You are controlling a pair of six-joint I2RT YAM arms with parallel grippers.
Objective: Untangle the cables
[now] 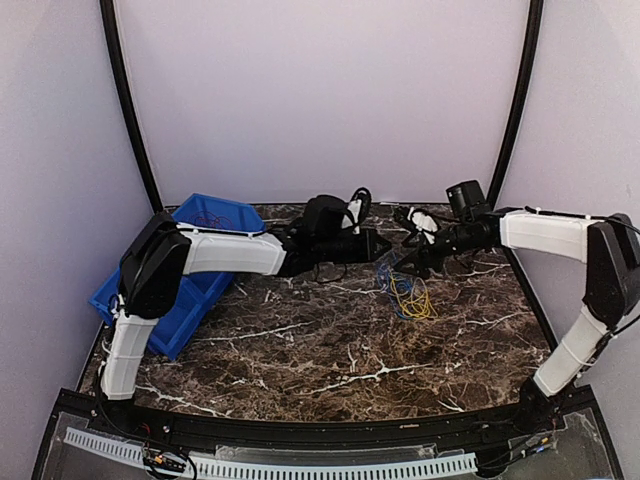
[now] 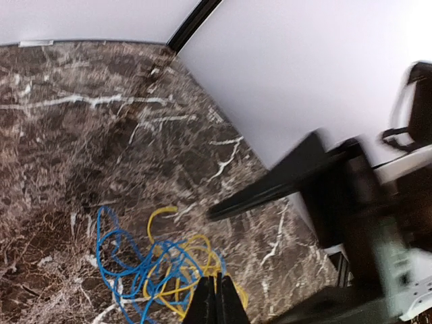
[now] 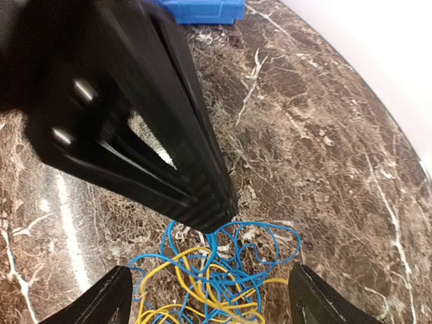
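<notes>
At the left wrist, unlike overhead, left gripper (image 2: 216, 300) shows pinched.

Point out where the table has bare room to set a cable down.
Bare: near half of the table, from the blue bin across to the right arm. Crowded: far middle, where the left gripper and right gripper meet over the cables.

The cables (image 1: 408, 296) are blue and yellow — the table (image 1: 330, 340) brown marble veined white, the bin (image 1: 200, 290) blue.

Cables (image 3: 223, 268) cut off at bottom edge — blurred left end effector (image 3: 212, 212) overlaps them.
</notes>
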